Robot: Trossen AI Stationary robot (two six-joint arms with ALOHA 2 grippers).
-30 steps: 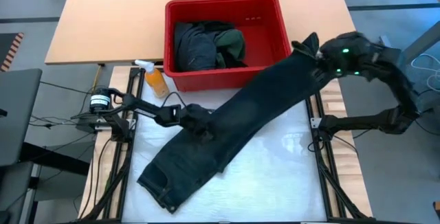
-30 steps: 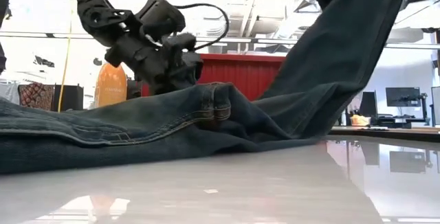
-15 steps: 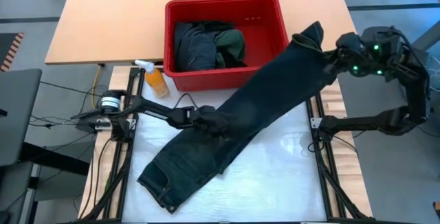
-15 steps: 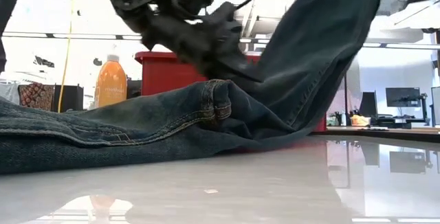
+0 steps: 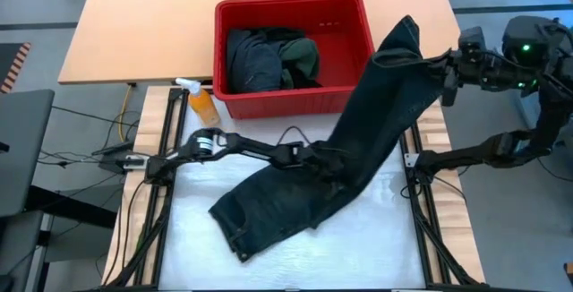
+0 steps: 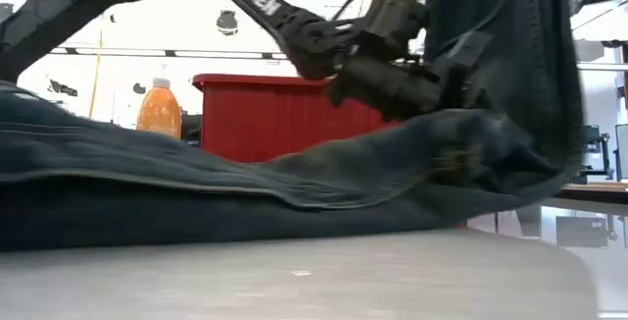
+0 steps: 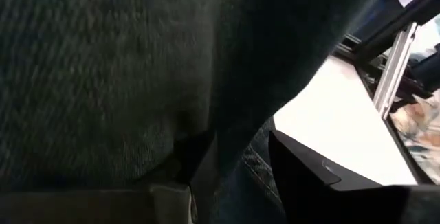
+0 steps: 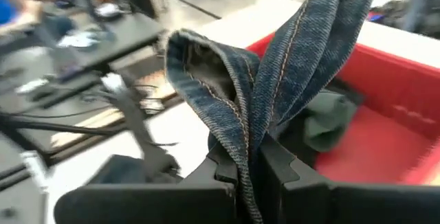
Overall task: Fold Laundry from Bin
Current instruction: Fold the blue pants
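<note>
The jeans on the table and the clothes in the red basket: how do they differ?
The jeans are stretched out, one end on the table, the other lifted by the right gripper; the clothes sit bunched in the basket. The jeans are blue denim held by both grippers, the left gripper at mid-length; the clothes, dark grey and green, are untouched. Both are soft cloth.

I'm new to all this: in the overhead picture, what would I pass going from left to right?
Orange spray bottle → red bin holding dark laundry → jeans leg lifted beside the bin → right tool gripping the jeans' end.
</note>
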